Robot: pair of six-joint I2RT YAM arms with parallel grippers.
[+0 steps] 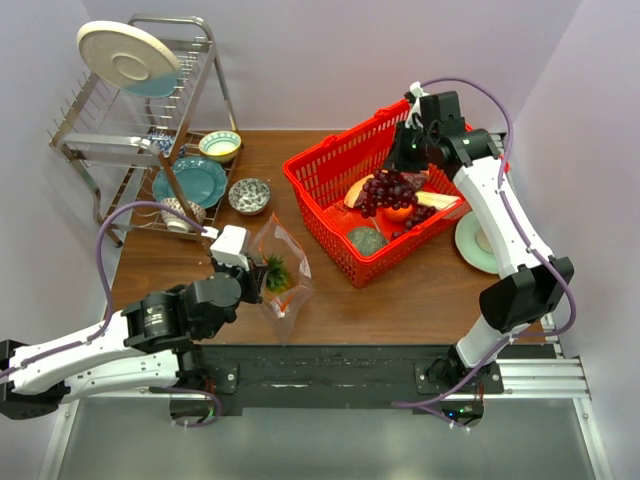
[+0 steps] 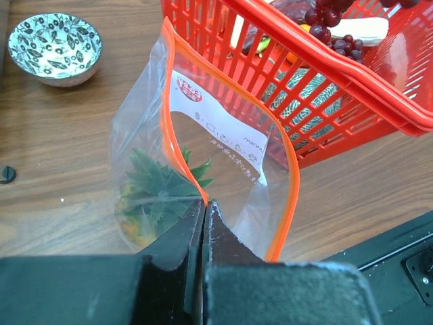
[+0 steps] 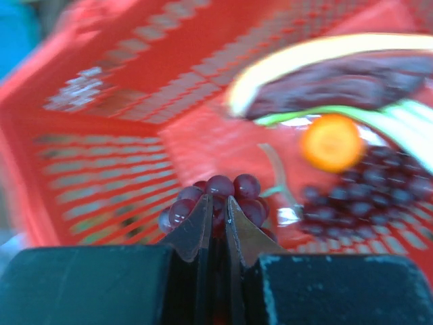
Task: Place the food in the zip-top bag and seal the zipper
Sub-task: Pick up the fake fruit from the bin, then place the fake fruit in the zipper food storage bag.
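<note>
Our left tool (image 2: 204, 204), fully closed, pinches the bag (image 2: 139, 128) standing on the desk (image 2: 67, 156), pineapple (image 2: 152, 193) inside. Our right tool (image 3: 216, 203), nearly closed, grips the grapes (image 3: 220, 186) over the basket (image 3: 101, 128).

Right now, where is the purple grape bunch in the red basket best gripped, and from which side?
Probably from above, pinching a knot of grapes at the top of the purple grape bunch, as the right gripper does. The round grapes bulge around the fingers and keep them from slipping, and the red basket walls block a sideways approach.
</note>
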